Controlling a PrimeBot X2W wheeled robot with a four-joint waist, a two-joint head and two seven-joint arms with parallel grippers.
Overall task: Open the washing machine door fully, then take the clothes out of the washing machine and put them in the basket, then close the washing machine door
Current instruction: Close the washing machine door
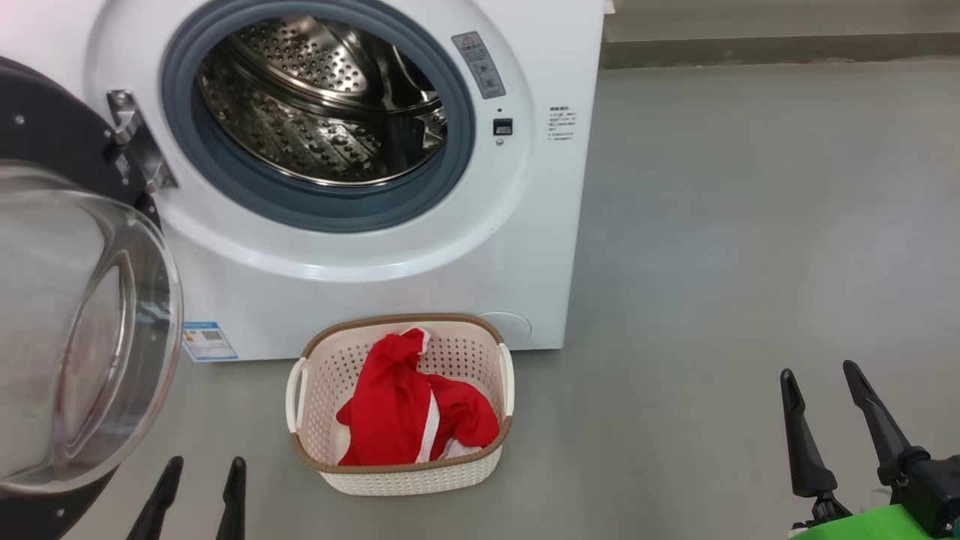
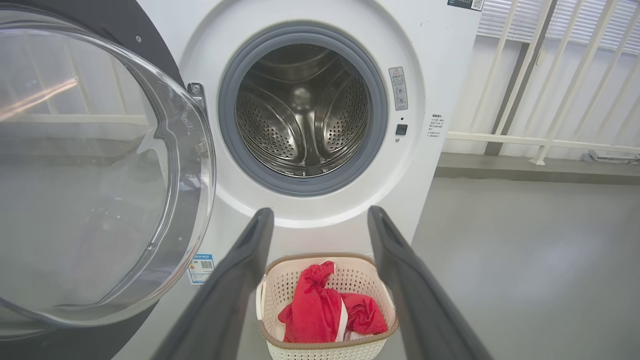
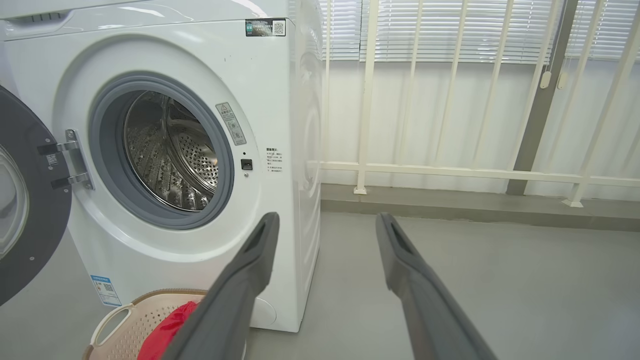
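Note:
The washing machine stands with its steel drum bare of fabric. Its door is swung wide to the left, glass bowl facing me. The red clothes lie bunched in the cream basket on the floor before the machine. My left gripper hangs open, left of the basket and beside the door. My right gripper is open, well right of the basket, nothing between its fingers.
Grey floor stretches to the right of the machine. A raised ledge with white railing and blinds runs along the back wall.

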